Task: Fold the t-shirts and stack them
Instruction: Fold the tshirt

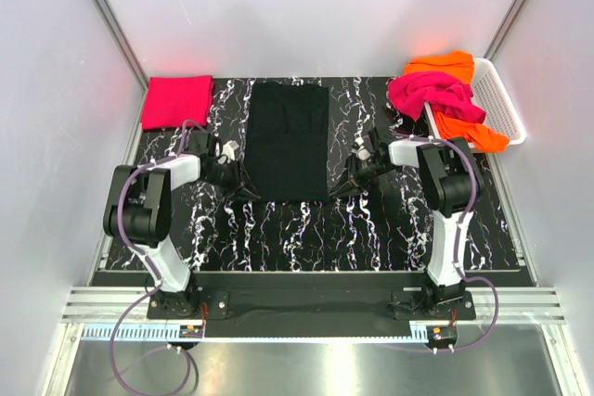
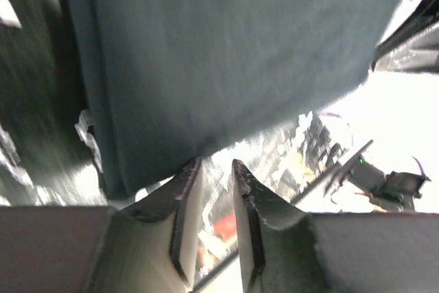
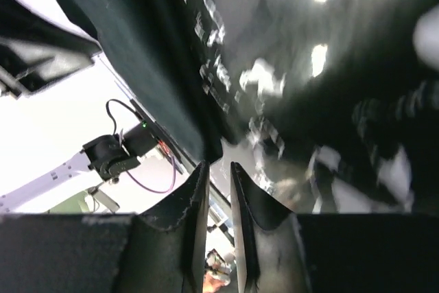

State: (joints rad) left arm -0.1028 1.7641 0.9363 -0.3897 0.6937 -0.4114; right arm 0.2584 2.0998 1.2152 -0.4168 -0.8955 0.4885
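You are working in an enclosure closed on three sides. Plain white walls stand at the far side and at both flanks, and aluminium posts mark the far corners. The tabletop is black with white marble-like veins. An aluminium rail runs along its near edge, and a brushed metal sheet lies beyond that. Lighting is even and diffuse.
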